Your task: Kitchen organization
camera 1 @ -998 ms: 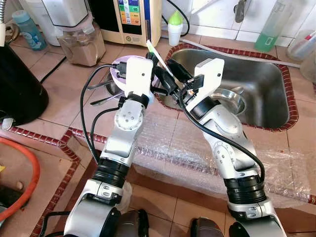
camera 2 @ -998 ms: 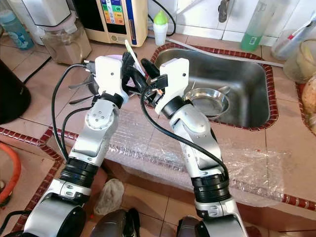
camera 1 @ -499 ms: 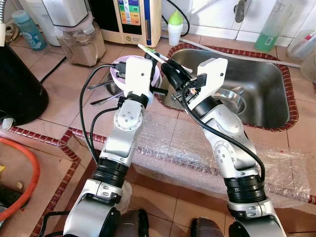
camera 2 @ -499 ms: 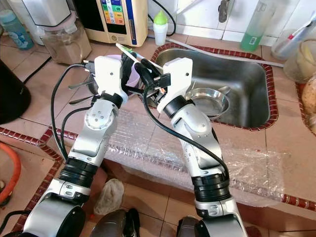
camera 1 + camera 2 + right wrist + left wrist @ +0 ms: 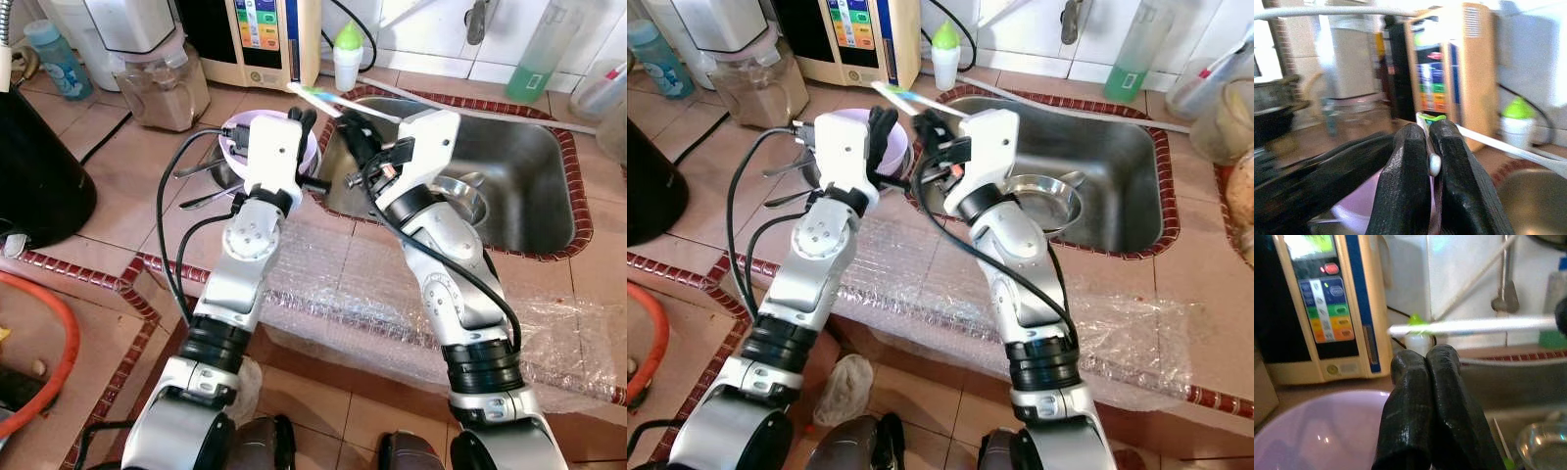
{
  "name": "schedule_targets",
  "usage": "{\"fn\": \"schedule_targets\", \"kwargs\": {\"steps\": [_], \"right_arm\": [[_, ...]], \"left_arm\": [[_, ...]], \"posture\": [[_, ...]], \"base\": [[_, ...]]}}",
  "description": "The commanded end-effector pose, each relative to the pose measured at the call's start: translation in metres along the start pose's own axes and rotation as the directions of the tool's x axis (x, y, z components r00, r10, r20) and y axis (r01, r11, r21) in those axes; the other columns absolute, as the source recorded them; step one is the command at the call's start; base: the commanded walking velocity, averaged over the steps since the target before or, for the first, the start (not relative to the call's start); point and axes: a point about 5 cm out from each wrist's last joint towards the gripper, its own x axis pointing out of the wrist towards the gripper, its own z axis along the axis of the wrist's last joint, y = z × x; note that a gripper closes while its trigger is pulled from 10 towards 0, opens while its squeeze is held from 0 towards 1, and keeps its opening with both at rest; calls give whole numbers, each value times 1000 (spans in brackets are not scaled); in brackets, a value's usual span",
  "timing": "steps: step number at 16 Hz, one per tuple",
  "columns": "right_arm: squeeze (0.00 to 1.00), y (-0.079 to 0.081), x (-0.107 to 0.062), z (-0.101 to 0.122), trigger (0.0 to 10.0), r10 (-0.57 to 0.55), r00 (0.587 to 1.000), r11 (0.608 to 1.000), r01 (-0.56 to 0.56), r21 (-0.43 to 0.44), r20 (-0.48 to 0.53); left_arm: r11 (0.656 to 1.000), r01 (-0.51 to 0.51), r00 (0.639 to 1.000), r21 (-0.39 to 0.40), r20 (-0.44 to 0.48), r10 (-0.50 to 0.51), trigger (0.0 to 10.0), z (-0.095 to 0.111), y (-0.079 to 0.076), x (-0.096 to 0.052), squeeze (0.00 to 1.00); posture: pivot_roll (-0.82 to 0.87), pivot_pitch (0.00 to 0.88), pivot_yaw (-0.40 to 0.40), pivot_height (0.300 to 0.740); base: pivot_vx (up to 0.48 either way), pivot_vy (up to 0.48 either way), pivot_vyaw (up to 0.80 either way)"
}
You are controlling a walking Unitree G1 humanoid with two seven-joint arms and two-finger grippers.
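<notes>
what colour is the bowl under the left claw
Pale lilac-purple bowl, clearest in the left wrist view, just below the shut left claw.

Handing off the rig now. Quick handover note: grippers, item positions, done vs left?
Right gripper: shut on two white toothbrush-like sticks, held above the counter between the lilac bowl and the sink.
Left gripper: shut, empty, over the bowl.
Steel dish sits in the sink.
Done: sticks picked up.
Left: sticks not yet set down; destination not evident.
</notes>
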Motion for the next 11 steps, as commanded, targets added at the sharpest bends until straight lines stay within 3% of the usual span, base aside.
{"fn": "schedule_targets", "kwargs": {"steps": [1, 4, 5, 6, 7, 8, 9, 11], "right_arm": [[0, -7, 4, 3, 0, -49, 999, 998, 49, -33, 19], [0, -43, -2, -16, 0, -248, 965, 957, 231, -177, -81], [0, -54, -6, -24, 2510, -307, 945, 938, 280, -203, -115], [0, -67, -13, -35, 4039, -363, 917, 914, 315, -255, -168], [0, -75, -19, -44, 9569, -402, 894, 903, 350, -250, -197], [0, -88, -29, -59, 10000, -459, 847, 880, 392, -268, -267], [1000, -99, -40, -74, 10000, -511, 793, 859, 452, -242, -332], [1000, -106, -50, -87, 10000, -546, 742, 838, 498, -225, -389]], "left_arm": [[999, 46, 999, 12, -5, -46, 10000, 1, -3, -3, 0], [992, 121, 992, 19, -37, -120, 10000, -6, -3, -13, 0], [988, 156, 987, 13, -43, -155, 10000, -7, -4, -17, 0], [980, 199, 979, 9, -49, -198, 10000, -8, -7, -23, 0], [971, 241, 969, 2, -53, -241, 10000, -8, -10, -27, 0], [959, 282, 958, -4, -58, -282, 10000, -7, -12, -32, 4], [944, 328, 942, -25, -64, -329, 10000, -6, -15, -38, 1000], [920, 392, 917, -20, -72, -392, 10000, -5, -18, -45, 1000]], "posture": [[-42, 87, 79, 740], [-28, 81, 78, 740], [-23, 79, 77, 740], [-14, 75, 76, 740], [-7, 75, 76, 740], [-3, 74, 75, 740], [8, 74, 75, 740], [24, 75, 78, 740]], "base": [[0, 0, 0], [0, 0, 0], [0, 0, 0], [0, 0, 0], [0, 0, 0], [0, 0, 0], [0, 0, 0], [0, 0, 0]]}}
